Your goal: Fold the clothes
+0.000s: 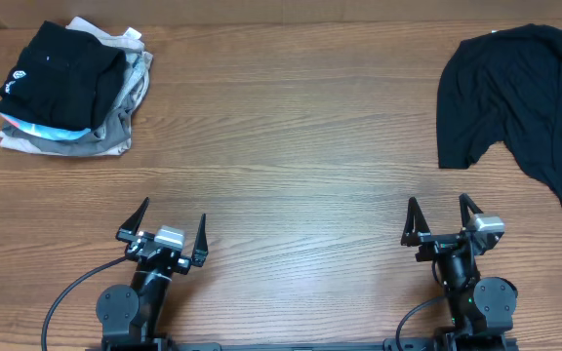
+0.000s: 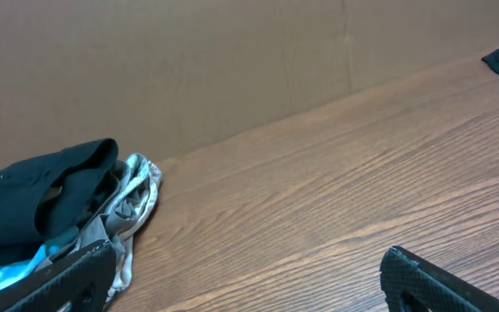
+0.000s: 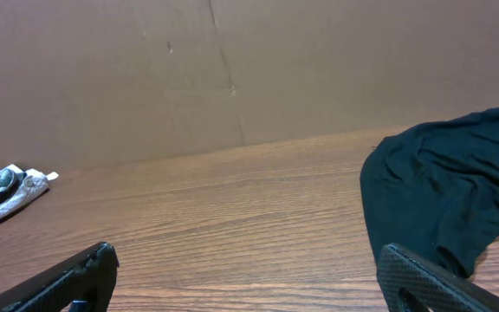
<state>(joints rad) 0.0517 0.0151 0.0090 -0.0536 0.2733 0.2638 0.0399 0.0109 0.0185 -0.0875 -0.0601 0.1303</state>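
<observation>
At the far left of the tabletop (image 1: pixel 291 146) sits a stack of folded garments (image 1: pixel 71 93), a black one on top of grey and white ones; it is not my job. My left pincer (image 1: pixel 175 210) rests at the near edge, right of that stack, released and holding nothing, with its fingers spread wide. Bare wood fills the middle. My right pincer (image 1: pixel 438 199) is likewise released and empty at the near edge.

The black shirt (image 1: pixel 525 93) lies at the far right, well apart from both pincers and closer to the right one. It is rumpled and partly doubled over, and it runs off the right side of the overhead view.

I judge it light, limp and thin. It should drape and sag from any pinch, and it will drag rather than slide cleanly on the wood. I would pinch a single layer at an edge, probably the loose flap at its near left (the part nearest my right pincer), and not the bunched middle, where several layers could come up together.
</observation>
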